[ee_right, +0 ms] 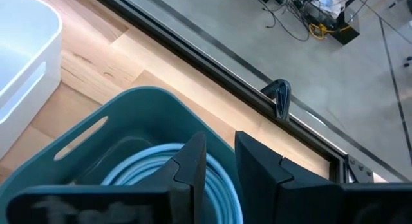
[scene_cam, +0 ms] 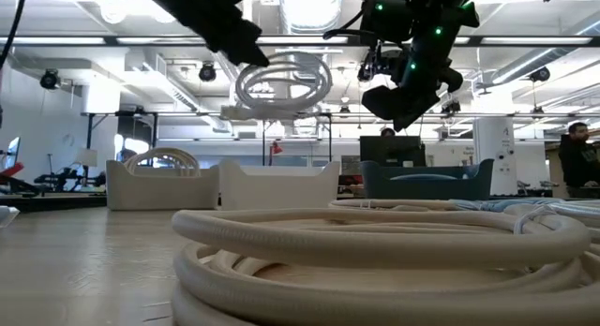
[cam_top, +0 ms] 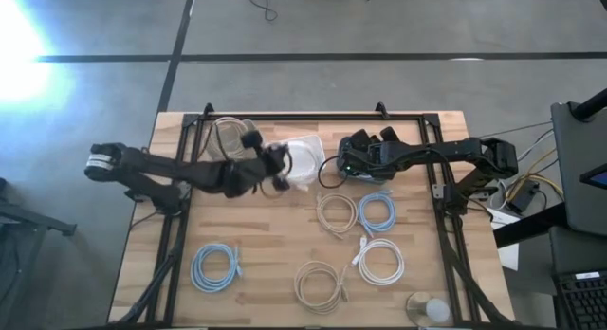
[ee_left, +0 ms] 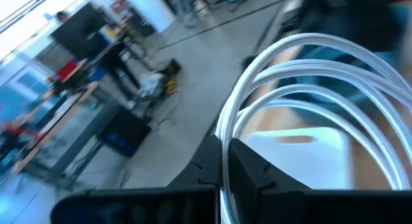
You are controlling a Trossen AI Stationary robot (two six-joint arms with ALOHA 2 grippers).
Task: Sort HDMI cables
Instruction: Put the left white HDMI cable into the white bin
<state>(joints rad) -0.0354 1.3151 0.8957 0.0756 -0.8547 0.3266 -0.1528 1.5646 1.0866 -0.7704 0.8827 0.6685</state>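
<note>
My left gripper (cam_top: pixel 277 171) is shut on a white HDMI cable coil (scene_cam: pixel 281 82), carried in the air above the white bin (cam_top: pixel 305 157). My right gripper (ee_right: pixel 220 165) hovers over the teal bin (ee_right: pixel 122 114), where a light blue coil (ee_right: pixel 151 167) lies; its fingers stand a narrow gap apart and touch nothing. The beige bin (cam_top: pixel 228 137) holds a beige coil. Flat on the table lie two beige coils (cam_top: pixel 335 213) (cam_top: pixel 321 283), two light blue coils (cam_top: pixel 377 212) (cam_top: pixel 217 267) and a white coil (cam_top: pixel 379 262). My left gripper pinches the white coil between its two fingers at one side of the loop (ee_left: pixel 225 143), with several turns of cord gathered together. The coil is lifted clear and stands out beyond the fingers above the white bin (ee_left: pixel 302 150).
The three bins stand in a row along the table's far side. A black frame (cam_top: pixel 313 116) rims the table. A small clear round object (cam_top: pixel 429 310) sits at the near edge. One beige coil (scene_cam: pixel 375 260) fills the low view's foreground.
</note>
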